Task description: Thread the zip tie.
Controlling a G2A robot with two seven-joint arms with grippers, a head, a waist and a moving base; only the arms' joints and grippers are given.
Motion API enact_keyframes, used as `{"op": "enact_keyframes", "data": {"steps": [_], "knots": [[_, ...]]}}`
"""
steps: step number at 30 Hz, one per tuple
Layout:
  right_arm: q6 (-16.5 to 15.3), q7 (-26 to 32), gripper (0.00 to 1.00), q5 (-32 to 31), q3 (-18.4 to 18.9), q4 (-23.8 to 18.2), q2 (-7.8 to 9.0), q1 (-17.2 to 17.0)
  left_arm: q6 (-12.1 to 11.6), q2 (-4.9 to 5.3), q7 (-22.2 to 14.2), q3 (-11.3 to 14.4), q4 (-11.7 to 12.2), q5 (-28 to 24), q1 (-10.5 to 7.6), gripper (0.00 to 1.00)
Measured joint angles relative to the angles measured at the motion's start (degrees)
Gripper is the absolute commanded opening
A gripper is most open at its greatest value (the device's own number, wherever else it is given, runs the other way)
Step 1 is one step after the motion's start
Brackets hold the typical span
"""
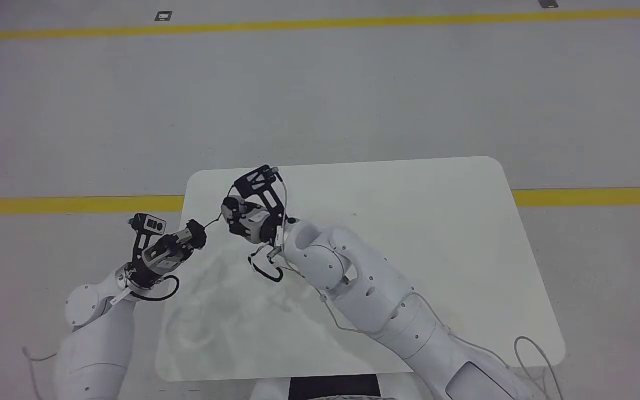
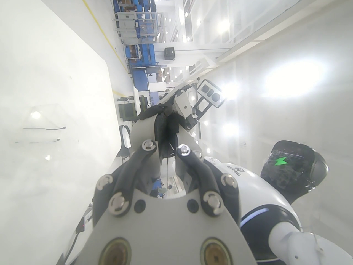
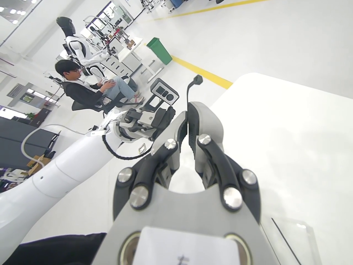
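The zip tie is a thin black strap. Its square head sticks out past my right gripper, which is shut on the strap just below the head. My left gripper is shut too, with a thin length of the zip tie running back between its links. In the top view the two grippers meet tip to tip above the table's far left part: left gripper, right gripper, and a short stretch of the zip tie between them. How the strap runs between the fingers is hidden.
The white table spreads out to the right of the left arm and under the right arm. A clear plastic tray with spare black ties lies on it under the arms, and its corner shows in the right wrist view. The table's left edge is close to the left arm.
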Motion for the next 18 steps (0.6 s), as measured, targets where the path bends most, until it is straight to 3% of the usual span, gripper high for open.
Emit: {"op": "enact_keyframes", "data": {"steps": [18], "knots": [[0.8,0.0,0.0,0.0,-0.8,1.5,-0.49,1.0,0.0,0.0,0.0,0.0,0.0,0.0,0.0,0.0]]}}
